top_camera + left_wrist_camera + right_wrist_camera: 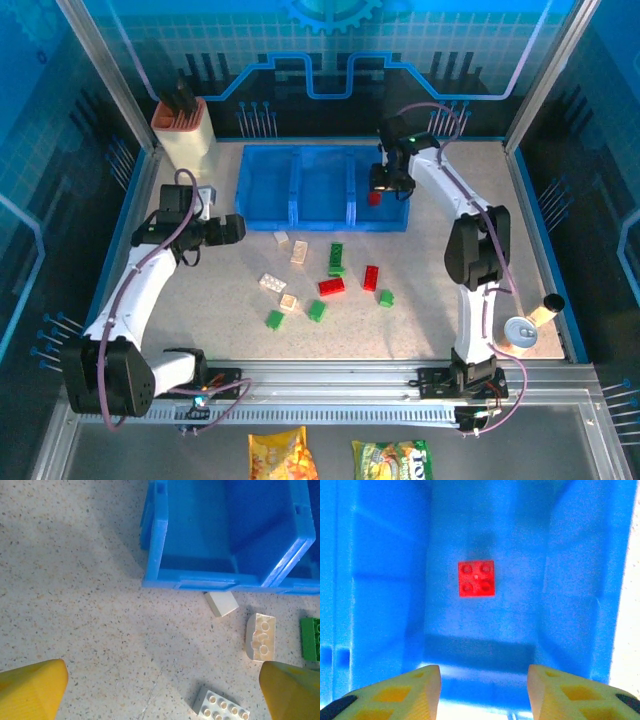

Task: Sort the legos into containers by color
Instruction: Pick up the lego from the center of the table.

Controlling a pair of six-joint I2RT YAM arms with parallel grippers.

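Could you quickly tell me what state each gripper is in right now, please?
Left gripper: open, holding nothing.
Right gripper: open, holding nothing; a red lego lies loose in the blue container below it.

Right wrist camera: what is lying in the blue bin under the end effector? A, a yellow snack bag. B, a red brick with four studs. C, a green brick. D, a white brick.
B: a red brick with four studs lies flat on the floor of the blue bin, below the right end effector, whose fingers stand apart.
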